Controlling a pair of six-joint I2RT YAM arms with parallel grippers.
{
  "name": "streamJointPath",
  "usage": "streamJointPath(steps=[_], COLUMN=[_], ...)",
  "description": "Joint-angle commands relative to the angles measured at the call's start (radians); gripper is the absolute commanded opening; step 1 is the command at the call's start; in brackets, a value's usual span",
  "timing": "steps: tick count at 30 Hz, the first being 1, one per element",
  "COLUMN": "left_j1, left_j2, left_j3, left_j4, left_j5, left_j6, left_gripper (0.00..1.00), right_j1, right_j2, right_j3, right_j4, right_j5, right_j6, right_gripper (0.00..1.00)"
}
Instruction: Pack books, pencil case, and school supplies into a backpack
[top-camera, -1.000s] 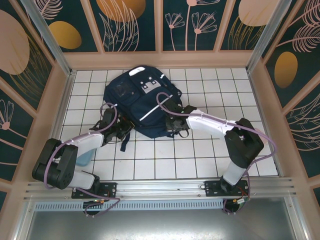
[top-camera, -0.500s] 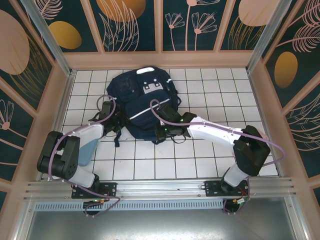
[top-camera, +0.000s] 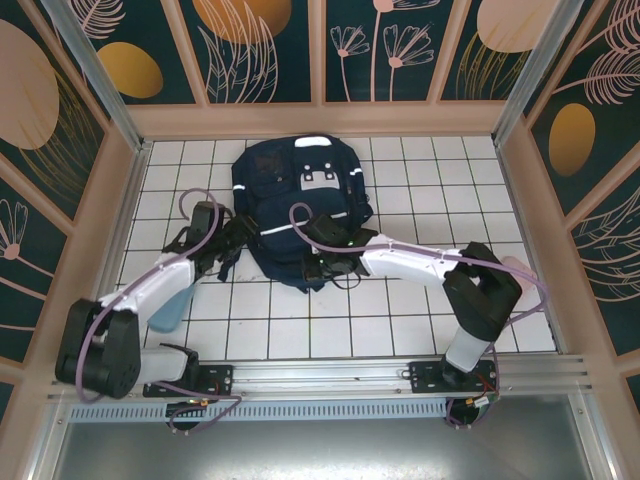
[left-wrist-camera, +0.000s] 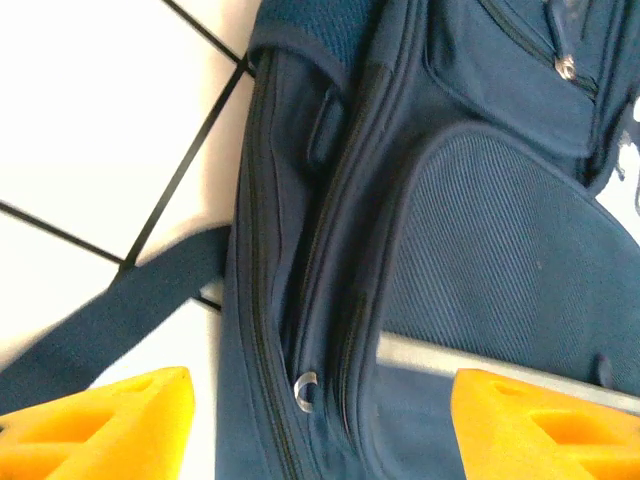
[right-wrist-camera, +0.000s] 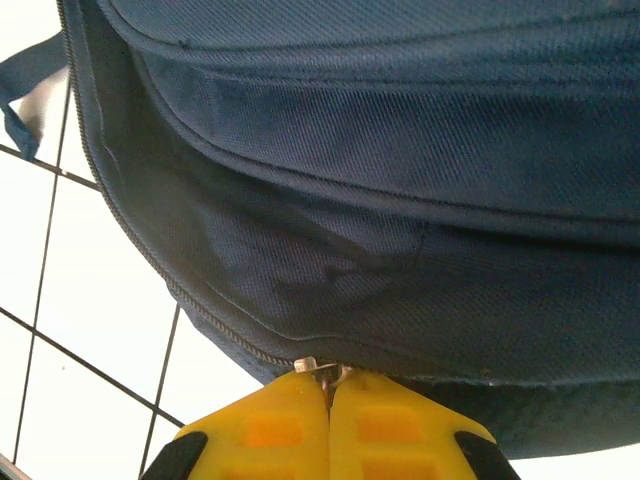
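Moved: backpack (top-camera: 300, 200) has swung squarer; left gripper (left-wrist-camera: 320, 395) has let go.
Left gripper: fingers wide apart, empty, over backpack's side.
Right gripper (right-wrist-camera: 328, 385): pinched on zipper pull (right-wrist-camera: 318, 368) at backpack's edge.

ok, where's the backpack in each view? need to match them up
Top external: backpack upper centre, on the far half of the table.
Left wrist: backpack middle and right.
Right wrist: backpack top and centre, its lower edge near the bottom.
Shared landmark: white tiled table with dark grid lines.

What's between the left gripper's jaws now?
In the left wrist view, the left gripper stands open over the zippered side of the backpack; a zipper ring lies between the jaws, ungripped.
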Motion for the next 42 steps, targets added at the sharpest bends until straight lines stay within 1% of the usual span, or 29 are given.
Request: streamJointPath(steps=[1,3,7,11,13,17,21,23,25,26,28,30,32,33,35,37,39,42], left_j1=[-0.007,-0.017,-0.050,-0.063,-0.067,-0.076,-0.079,-0.078,-0.079,-0.078,-0.077,-0.077,-0.078,-0.077,-0.078,-0.078,-0.076,-0.076], left_j2=[-0.065,-0.078,-0.065,-0.042,-0.040,-0.013,0.027,0.049,0.071,0.080,0.090,0.093,0.087,0.084,0.082,0.085,0.084,0.088], left_j3=[-0.073,-0.096,-0.102,-0.118,-0.141,-0.152,-0.150,-0.143,-0.135,-0.132,-0.132,-0.138,-0.144,-0.146,-0.146,-0.142,-0.145,-0.144], left_j4=[0.009,0.030,0.046,0.056,0.096,0.122,0.158,0.177,0.184,0.186,0.190,0.182,0.171,0.164,0.144,0.118,0.103,0.094], left_j5=[0.107,0.164,0.200,0.190,0.184,0.180,0.187,0.188,0.183,0.178,0.162,0.137,0.109,0.096,0.071,0.048,0.026,0.013], left_j6=[-0.089,-0.124,-0.158,-0.192,-0.220,-0.252,-0.253,-0.252,-0.247,-0.244,-0.244,-0.243,-0.242,-0.240,-0.230,-0.221,-0.221,-0.219], left_gripper=[0.69,0.69,0.66,0.58,0.54,0.53,0.53,0.51,0.47,0.44,0.32,0.19,0.12,0.10,0.06,0.03,0.01,0.00], right_j1=[0.014,0.014,0.014,0.014,0.014,0.016,0.020,0.025,0.033,0.035,0.044,0.046,0.046,0.046,0.041,0.025,-0.004,-0.049], right_j2=[0.031,0.044,0.052,0.052,0.051,0.053,0.055,0.057,0.060,0.060,0.056,0.048,0.033,0.023,0.000,-0.017,-0.037,-0.070], right_j3=[0.063,0.077,0.081,0.076,0.070,0.069,0.070,0.073,0.073,0.072,0.068,0.061,0.048,0.042,0.029,0.014,-0.007,-0.030], right_j4=[0.092,0.097,0.112,0.116,0.117,0.111,0.100,0.088,0.069,0.056,0.021,-0.039,-0.096,-0.125,-0.188,-0.229,-0.233,-0.223], right_j5=[-0.053,-0.066,-0.085,-0.085,-0.088,-0.086,-0.089,-0.087,-0.081,-0.074,-0.040,0.021,0.091,0.116,0.216,0.276,0.298,0.299], right_j6=[-0.009,-0.016,-0.023,-0.021,-0.020,-0.018,-0.025,-0.034,-0.041,-0.044,-0.056,-0.064,-0.068,-0.071,-0.075,-0.081,-0.096,-0.117], right_gripper=[0.00,0.00,0.00,0.00,0.00,0.00,0.00,0.00,0.00,0.00,0.00,0.00,0.00,0.00,0.00,0.00,0.00,0.00])
